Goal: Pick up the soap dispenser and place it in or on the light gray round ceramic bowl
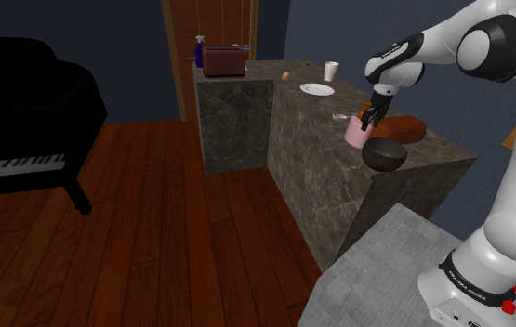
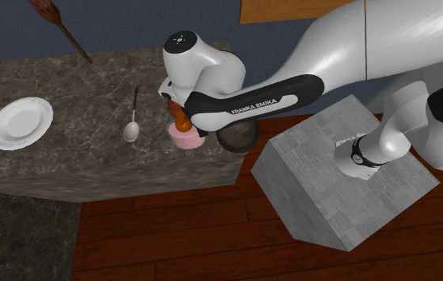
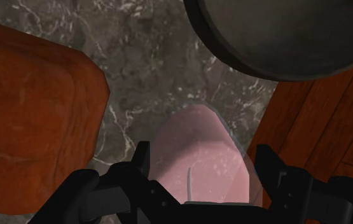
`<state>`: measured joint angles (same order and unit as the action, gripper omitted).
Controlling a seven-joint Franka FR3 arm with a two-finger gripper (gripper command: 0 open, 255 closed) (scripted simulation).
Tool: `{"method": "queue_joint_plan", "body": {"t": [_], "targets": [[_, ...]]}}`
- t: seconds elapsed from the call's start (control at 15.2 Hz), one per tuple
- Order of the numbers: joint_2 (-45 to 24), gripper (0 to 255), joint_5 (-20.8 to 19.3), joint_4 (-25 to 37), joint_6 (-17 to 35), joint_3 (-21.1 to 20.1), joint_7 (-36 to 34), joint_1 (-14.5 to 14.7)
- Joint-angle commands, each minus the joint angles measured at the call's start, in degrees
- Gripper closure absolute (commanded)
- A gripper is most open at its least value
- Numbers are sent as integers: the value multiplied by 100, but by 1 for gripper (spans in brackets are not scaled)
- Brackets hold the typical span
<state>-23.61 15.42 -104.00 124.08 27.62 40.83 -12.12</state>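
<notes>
Gripper [image 3: 204,156] was clamped on the pink soap dispenser [image 2: 186,139], a finger on each side of its body. Dispenser sat near the counter [image 2: 76,96] edge, just beside the dark bowl [image 3: 283,38]; I couldn't tell if its base was lifted. My worry: the bowl was right at the edge, so a low swing could knock it off. Dispenser stood upright, long axis vertical, pump toward the hand.
</notes>
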Motion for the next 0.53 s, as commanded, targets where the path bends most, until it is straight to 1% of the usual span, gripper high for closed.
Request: {"method": "queue_joint_plan", "body": {"t": [0.0, 0.46], "targets": [[41, 255, -26, 26, -59, 14, -18, 9], [290, 255, -194, 244, -494, 91, -135, 57]]}}
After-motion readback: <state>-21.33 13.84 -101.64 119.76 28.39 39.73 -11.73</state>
